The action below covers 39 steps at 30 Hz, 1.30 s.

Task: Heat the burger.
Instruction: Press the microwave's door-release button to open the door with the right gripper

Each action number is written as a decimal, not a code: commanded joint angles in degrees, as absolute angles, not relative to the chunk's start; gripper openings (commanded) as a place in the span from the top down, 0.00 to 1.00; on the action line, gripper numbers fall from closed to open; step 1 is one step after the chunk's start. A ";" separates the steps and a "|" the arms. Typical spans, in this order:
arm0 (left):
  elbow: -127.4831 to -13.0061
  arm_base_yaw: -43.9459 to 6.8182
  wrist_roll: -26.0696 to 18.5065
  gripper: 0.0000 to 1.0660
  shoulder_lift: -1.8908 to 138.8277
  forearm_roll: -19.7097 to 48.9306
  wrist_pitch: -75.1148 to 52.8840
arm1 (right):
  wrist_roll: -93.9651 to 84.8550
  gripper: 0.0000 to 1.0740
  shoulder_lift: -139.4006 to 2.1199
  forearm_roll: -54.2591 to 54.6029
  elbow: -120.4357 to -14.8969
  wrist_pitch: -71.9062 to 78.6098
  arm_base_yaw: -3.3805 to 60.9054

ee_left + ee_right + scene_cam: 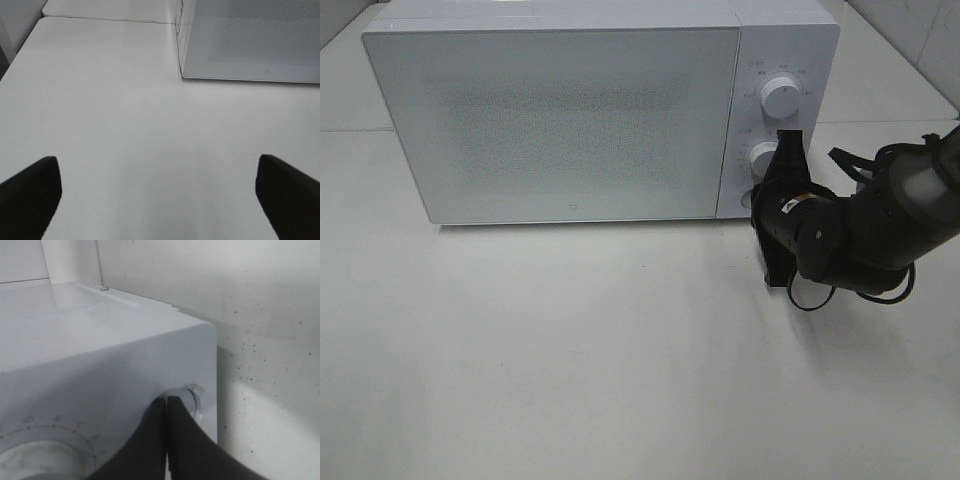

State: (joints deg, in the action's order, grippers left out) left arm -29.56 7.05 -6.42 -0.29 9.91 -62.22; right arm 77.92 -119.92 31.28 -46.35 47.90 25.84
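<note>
The burger is out of view. A white microwave (560, 120) stands at the back of the table with its door (555, 115) closed. My right gripper (760, 200) is shut, and its tips (167, 400) rest against the small round button (194, 396) at the bottom of the control panel, under the lower knob (763, 158). Nothing is held between its fingers. My left gripper (159, 200) is open and empty over bare table, left of the microwave's front corner (182, 75). The exterior high view does not show the left gripper.
The control panel has an upper knob (779, 96) above the lower one. The white table (570, 350) runs in front of the microwave. A seam (110, 20) crosses it behind the microwave's left side. A speckled white wall (260, 300) rises behind.
</note>
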 commanded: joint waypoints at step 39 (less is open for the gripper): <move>-29.68 7.16 -6.25 0.08 -1.26 10.26 -61.48 | 73.57 1.00 -119.40 33.52 -52.08 59.07 24.98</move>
